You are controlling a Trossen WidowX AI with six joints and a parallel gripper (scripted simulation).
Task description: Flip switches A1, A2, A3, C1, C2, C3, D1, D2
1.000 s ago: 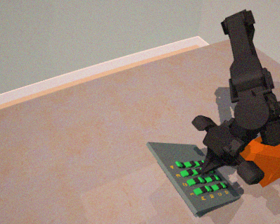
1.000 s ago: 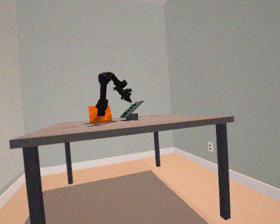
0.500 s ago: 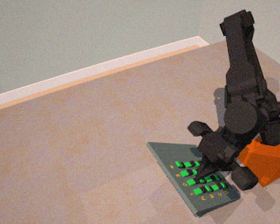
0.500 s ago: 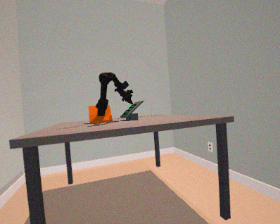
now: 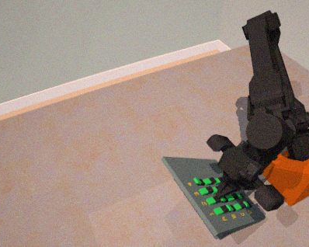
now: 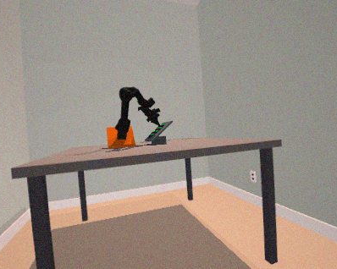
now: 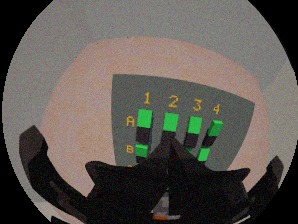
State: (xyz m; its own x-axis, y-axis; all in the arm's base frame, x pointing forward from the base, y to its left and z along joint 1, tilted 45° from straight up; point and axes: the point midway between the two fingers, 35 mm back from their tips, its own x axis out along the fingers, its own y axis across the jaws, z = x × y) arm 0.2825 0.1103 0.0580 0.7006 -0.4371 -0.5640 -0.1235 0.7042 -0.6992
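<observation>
While our claw [image 5: 223, 189] is fully closed and holds nothing, we press its tip on the panel [image 5: 184, 168] at the lower right of the top view, seemingly near column 2 of an upper row. Next we should lift slightly and move to the neighbouring switch.

The arm [image 5: 267, 83] is bent at the elbow and reached forward and down from its base, with the wrist pitched steeply downward. The gripper [image 5: 223, 189] is closed on nothing, and its fingers are pressed together into a single narrow tip.
</observation>
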